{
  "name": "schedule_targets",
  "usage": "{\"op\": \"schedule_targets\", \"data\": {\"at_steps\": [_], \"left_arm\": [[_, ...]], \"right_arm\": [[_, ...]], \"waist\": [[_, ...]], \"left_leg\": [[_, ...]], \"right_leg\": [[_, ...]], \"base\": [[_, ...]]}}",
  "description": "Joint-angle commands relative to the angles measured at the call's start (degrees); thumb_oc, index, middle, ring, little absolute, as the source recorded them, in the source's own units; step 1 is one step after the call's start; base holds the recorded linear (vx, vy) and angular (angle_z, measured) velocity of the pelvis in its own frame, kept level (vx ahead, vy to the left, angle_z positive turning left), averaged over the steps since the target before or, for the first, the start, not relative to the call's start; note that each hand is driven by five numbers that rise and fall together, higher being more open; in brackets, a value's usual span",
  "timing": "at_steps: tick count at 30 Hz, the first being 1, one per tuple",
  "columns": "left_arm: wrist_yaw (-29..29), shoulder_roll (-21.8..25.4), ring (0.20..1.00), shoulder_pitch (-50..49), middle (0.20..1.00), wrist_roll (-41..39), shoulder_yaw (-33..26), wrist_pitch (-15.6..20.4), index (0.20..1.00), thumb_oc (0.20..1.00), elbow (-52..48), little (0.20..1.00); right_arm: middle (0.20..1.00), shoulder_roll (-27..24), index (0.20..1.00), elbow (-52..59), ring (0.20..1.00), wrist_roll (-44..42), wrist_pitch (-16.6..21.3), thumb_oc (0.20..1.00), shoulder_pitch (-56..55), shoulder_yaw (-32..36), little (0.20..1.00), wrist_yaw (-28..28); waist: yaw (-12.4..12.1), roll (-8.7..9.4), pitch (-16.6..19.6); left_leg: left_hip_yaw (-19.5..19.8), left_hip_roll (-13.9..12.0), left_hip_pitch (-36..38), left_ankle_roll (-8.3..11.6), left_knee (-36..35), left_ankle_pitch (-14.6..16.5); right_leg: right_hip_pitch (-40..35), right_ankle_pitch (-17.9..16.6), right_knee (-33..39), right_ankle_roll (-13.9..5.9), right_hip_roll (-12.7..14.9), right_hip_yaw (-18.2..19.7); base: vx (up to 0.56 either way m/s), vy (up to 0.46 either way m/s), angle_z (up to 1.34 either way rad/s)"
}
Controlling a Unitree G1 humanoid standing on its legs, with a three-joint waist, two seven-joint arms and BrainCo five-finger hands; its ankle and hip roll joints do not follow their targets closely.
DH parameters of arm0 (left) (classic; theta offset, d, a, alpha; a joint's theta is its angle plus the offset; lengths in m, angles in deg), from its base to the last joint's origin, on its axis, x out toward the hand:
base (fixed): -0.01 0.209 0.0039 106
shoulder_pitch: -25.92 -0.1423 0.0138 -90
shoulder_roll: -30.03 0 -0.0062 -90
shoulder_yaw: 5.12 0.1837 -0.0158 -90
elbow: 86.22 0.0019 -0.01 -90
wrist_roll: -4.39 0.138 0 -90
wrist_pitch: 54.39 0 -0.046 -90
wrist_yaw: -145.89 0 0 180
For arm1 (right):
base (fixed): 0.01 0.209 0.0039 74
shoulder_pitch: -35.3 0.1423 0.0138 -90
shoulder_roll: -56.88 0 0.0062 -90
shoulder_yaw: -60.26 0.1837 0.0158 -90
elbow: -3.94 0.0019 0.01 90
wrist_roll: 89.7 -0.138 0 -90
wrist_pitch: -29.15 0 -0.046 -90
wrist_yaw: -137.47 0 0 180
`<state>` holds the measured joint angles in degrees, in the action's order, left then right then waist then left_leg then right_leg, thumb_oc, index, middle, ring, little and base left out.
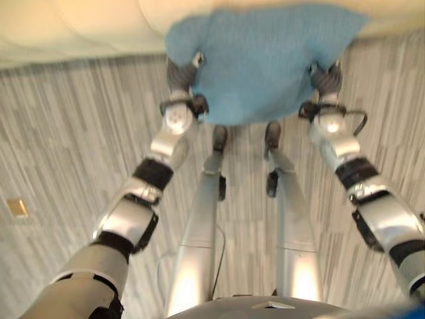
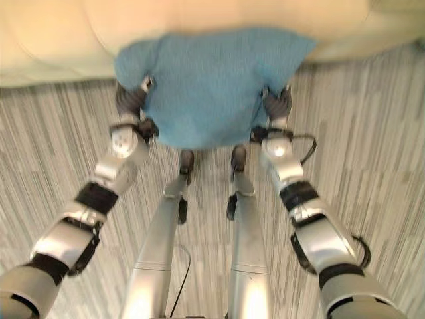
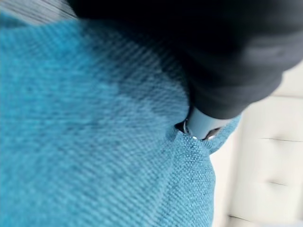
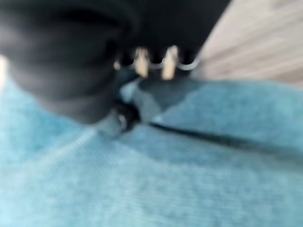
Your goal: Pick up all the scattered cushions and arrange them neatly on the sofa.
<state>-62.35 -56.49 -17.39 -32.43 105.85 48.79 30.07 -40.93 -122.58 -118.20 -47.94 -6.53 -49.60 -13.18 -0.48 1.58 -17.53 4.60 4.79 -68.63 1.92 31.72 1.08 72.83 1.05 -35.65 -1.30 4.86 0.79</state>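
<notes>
Cushion: I have one blue cushion (image 1: 262,63) up off the grey striped floor (image 1: 60,133), carried between both hands in front of me, with its far edge overlapping the front of the cream sofa (image 1: 86,26).
Left hand: my left hand (image 1: 180,74) is at the cushion's left edge. In the left wrist view a silver part of it presses into the blue fabric (image 3: 94,142), but most of the fingers are hidden by the dark cover and the cloth, so I cannot tell whether they are curled around it or only pushing flat.
Right hand: my right hand (image 2: 277,103) is at the cushion's right edge. In the right wrist view a few fingers (image 4: 142,61) show at the fabric, yet I cannot tell if they are hooked over the edge or straight.
Step in hand: I judge this to be the carry-and-place step for this cushion, with the lift done and the placing not yet done.
Next move: I would bring both arms forward and a little up together, keeping the squeeze even so the cushion does not twist or slip, then set it on the sofa seat before letting go.
Risk: uneven pressure could drop one corner short of the seat.
Other cushions: I see no other cushion on the floor here.
</notes>
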Motion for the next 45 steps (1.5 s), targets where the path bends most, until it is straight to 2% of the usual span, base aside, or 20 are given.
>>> {"op": "schedule_targets", "data": {"at_steps": [1, 2, 3, 4, 7, 9, 11, 12, 14, 16, 18, 25, 34, 35, 37, 39, 41, 43, 45], "left_arm": [[2.93, -2.72, 0.200, 3.04, 0.200, 4.36, -1.24, 6.21, 0.200, 0.200, -3.08, 0.200], [3.82, -1.72, 0.200, -0.62, 0.200, 6.48, -1.27, 6.26, 0.200, 0.200, -5.04, 0.200], [4.56, -1.03, 0.200, -3.58, 0.200, 8.13, -2.37, 6.39, 0.200, 0.200, -7.10, 0.200], [5.28, -0.92, 0.200, -5.69, 0.200, 9.07, -2.72, 6.37, 0.200, 0.200, -8.67, 0.200], [6.55, -0.61, 0.200, -9.74, 0.200, 9.80, -3.38, 6.57, 0.200, 0.200, -10.63, 0.200], [7.99, -0.68, 0.200, -15.26, 0.200, 9.76, -4.55, 6.54, 0.200, 0.200, -12.76, 0.200], [8.52, -0.78, 0.200, -16.95, 0.200, 9.49, -4.89, 6.47, 0.200, 0.200, -13.22, 0.200], [9.73, -0.92, 0.200, -20.98, 0.200, 9.84, -5.46, 6.20, 0.200, 0.200, -14.32, 0.200], [10.66, -0.62, 0.200, -24.45, 0.200, 10.54, -5.97, 5.52, 0.200, 0.200, -15.10, 0.200], [10.65, -0.61, 0.200, -24.49, 0.200, 10.55, -5.96, 5.50, 0.200, 0.200, -15.15, 0.200], [12.32, 0.56, 0.200, -29.81, 0.200, 11.71, -7.25, 4.70, 0.200, 0.200, -16.32, 0.200], [15.57, 1.23, 0.200, -42.32, 0.200, 14.30, -10.65, 2.34, 0.200, 0.200, -17.03, 0.200], [17.46, 1.16, 0.200, -46.61, 0.200, 14.37, -11.65, 1.60, 0.200, 0.200, -17.03, 0.200], [17.96, 1.97, 0.200, -47.29, 0.200, 14.95, -12.33, 1.78, 0.200, 0.200, -18.31, 0.200], [18.15, 2.16, 0.200, -47.40, 0.200, 15.06, -12.38, 1.74, 0.200, 0.200, -18.54, 0.200], [18.54, 2.53, 0.200, -47.32, 0.200, 14.86, -12.86, 1.75, 0.200, 0.200, -18.60, 0.200], [18.98, 3.25, 0.200, -47.35, 0.200, 14.92, -12.76, 1.69, 0.200, 0.200, -19.17, 0.200], [19.24, 3.62, 0.200, -47.06, 0.200, 15.35, -12.58, 1.65, 0.200, 0.200, -19.21, 0.200], [19.43, 3.43, 0.200, -46.76, 0.200, 15.69, -12.27, 1.67, 0.200, 0.200, -19.05, 0.200]], "right_arm": [[0.200, 2.58, 0.200, 6.82, 0.200, 4.17, 6.76, 0.200, 3.95, 1.10, 0.200, -1.76], [0.200, 2.50, 0.200, 9.90, 0.200, 6.04, 6.98, 0.200, 0.66, 2.35, 0.200, -2.23], [0.200, 2.35, 0.200, 12.07, 0.200, 7.68, 7.10, 0.200, -2.45, 3.39, 0.200, -2.78], [0.200, 2.21, 0.200, 13.56, 0.200, 8.40, 7.18, 0.200, -4.58, 4.05, 0.200, -3.22], [0.200, 2.23, 0.200, 15.23, 0.200, 9.51, 6.70, 0.200, -8.21, 4.63, 0.200, -4.40], [0.200, 2.86, 0.200, 17.10, 0.200, 9.88, 6.17, 0.200, -13.50, 5.31, 0.200, -6.27], [0.200, 3.17, 0.200, 17.37, 0.200, 9.96, 5.92, 0.200, -15.12, 5.24, 0.200, -6.82], [0.200, 3.33, 0.200, 18.40, 0.200, 10.52, 5.08, 0.200, -19.30, 5.33, 0.200, -8.62], [0.200, 3.53, 0.200, 19.04, 0.200, 10.64, 4.49, 0.200, -22.76, 5.74, 0.200, -10.11], [0.200, 3.53, 0.200, 19.09, 0.200, 10.65, 4.47, 0.200, -22.81, 5.76, 0.200, -10.11], [0.200, 2.77, 0.200, 20.28, 0.200, 11.21, 3.43, 0.200, -27.37, 6.79, 0.200, -12.32], [0.200, 2.71, 0.200, 22.73, 0.200, 13.87, 1.34, 0.200, -35.90, 7.78, 0.200, -16.51], [0.200, 3.16, 0.200, 23.46, 0.200, 15.48, 0.28, 0.200, -38.83, 7.93, 0.200, -18.25], [0.200, 3.24, 0.200, 23.42, 0.200, 15.51, 0.18, 0.200, -39.00, 8.66, 0.200, -18.89], [0.200, 3.38, 0.200, 23.36, 0.200, 15.58, 0.15, 0.200, -39.09, 8.79, 0.200, -18.97], [0.200, 3.61, 0.200, 23.22, 0.200, 15.81, 0.03, 0.200, -38.81, 9.06, 0.200, -19.55], [0.200, 3.68, 0.200, 23.25, 0.200, 15.80, -0.33, 0.200, -38.62, 9.23, 0.200, -20.24], [0.200, 4.49, 0.200, 23.01, 0.200, 16.19, -0.37, 0.200, -38.62, 9.19, 0.200, -20.43], [0.200, 4.79, 0.200, 22.73, 0.200, 16.11, -0.39, 0.200, -38.94, 9.50, 0.200, -20.42]], "waist": [[1.29, -2.05, 2.28], [1.31, -2.12, 2.78], [1.05, -2.00, 3.21], [0.92, -2.03, 3.48], [0.85, -1.78, 4.10], [0.75, -1.40, 4.96], [0.62, -1.29, 4.86], [0.77, -0.97, 5.47], [0.62, -0.78, 6.40], [0.65, -0.85, 6.41], [0.63, -0.44, 7.75], [-0.34, 0.74, 10.42], [-1.71, 1.06, 12.22], [-2.32, 1.45, 12.63], [-2.58, 1.55, 12.54], [-2.67, 1.54, 12.57], [-2.32, 1.37, 11.75], [-1.77, 0.35, 10.70], [-1.77, 0.51, 10.70]], "left_leg": [[2.83, 2.36, 3.60, 0.01, -6.20, 1.61], [3.41, 2.18, 8.62, 0.14, -8.63, 1.36], [4.02, 1.85, 12.41, 0.37, -11.77, -0.95], [4.30, 1.71, 15.37, 0.58, -13.42, -1.23], [4.89, 1.16, 20.88, 0.62, -16.03, -1.35], [5.59, 0.32, 29.93, 0.85, -19.89, -1.60], [5.86, -0.05, 33.56, 0.93, -21.19, -1.83], [5.94, -0.57, 38.61, 0.94, -22.84, -1.71], [6.19, -1.14, 43.25, 0.91, -24.71, -1.77], [6.27, -1.17, 43.30, 0.90, -24.99, -2.12], [6.25, -1.58, 48.60, 0.87, -26.64, -1.78], [5.05, -1.28, 57.50, -0.27, -27.08, 1.02], [4.39, -1.12, 62.39, -1.07, -27.90, 2.86], [4.10, -0.63, 62.96, -1.75, -27.05, 4.25], [3.81, -0.45, 62.88, -1.99, -26.48, 4.69], [3.47, -0.11, 63.02, -2.64, -26.23, 5.12], [3.47, 0.43, 62.84, -3.61, -25.70, 4.80], [3.60, 0.18, 63.55, -4.52, -25.71, 4.84], [3.92, 0.76, 63.63, -4.50, -25.33, 4.83]], "right_leg": [[-6.95, 5.66, 1.09, -2.85, -1.40, 0.11], [-11.79, 5.31, 3.83, -2.69, -1.07, -0.79], [-15.21, 3.41, 6.39, -2.52, -0.87, -1.89], [-17.99, 3.43, 7.61, -2.51, -0.93, -2.12], [-22.98, 3.21, 9.84, -2.52, -0.56, -2.93], [-31.84, 3.08, 13.83, -2.52, -0.24, -4.04], [-35.49, 3.00, 15.25, -2.50, -0.26, -4.55], [-40.81, 2.91, 17.52, -2.44, -0.20, -4.99], [-45.80, 2.86, 19.57, -2.42, -0.34, -5.32], [-45.94, 2.48, 19.98, -2.45, -0.37, -5.41], [-51.77, 2.45, 22.60, -2.51, -0.56, -5.61], [-63.53, 1.60, 29.54, -2.86, -1.52, -4.17], [-70.17, -0.10, 34.22, -3.97, -0.32, -3.48], [-71.21, -1.25, 34.57, -4.80, 0.76, -2.44], [-71.06, -1.55, 34.08, -5.12, 1.17, -2.08], [-69.62, -3.01, 31.34, -6.15, 1.88, -1.29], [-67.41, -6.05, 25.91, -7.15, 2.32, -0.40], [-63.34, -5.79, 20.09, -6.85, 1.36, 0.49], [-64.05, -4.88, 21.52, -6.85, 1.82, 0.41]], "base": [[-0.03, -0.052, 0.11], [-0.11, -0.051, 0.08], [-0.10, -0.065, 0.05], [-0.09, -0.041, 0.08], [0.03, -0.031, 0.11], [0.10, -0.075, 0.03], [0.12, -0.046, -0.02], [0.15, -0.034, 0.01], [0.15, -0.022, 0.12], [0.05, 0.000, 0.04], [0.16, -0.003, -0.02], [0.15, 0.017, -0.10], [0.10, 0.078, -0.07], [0.07, 0.200, -0.05], [0.05, 0.153, -0.14], [0.01, 0.132, -0.17], [-0.02, 0.182, -0.18], [0.00, 0.164, -0.20], [0.03, 0.050, -0.11]]}}
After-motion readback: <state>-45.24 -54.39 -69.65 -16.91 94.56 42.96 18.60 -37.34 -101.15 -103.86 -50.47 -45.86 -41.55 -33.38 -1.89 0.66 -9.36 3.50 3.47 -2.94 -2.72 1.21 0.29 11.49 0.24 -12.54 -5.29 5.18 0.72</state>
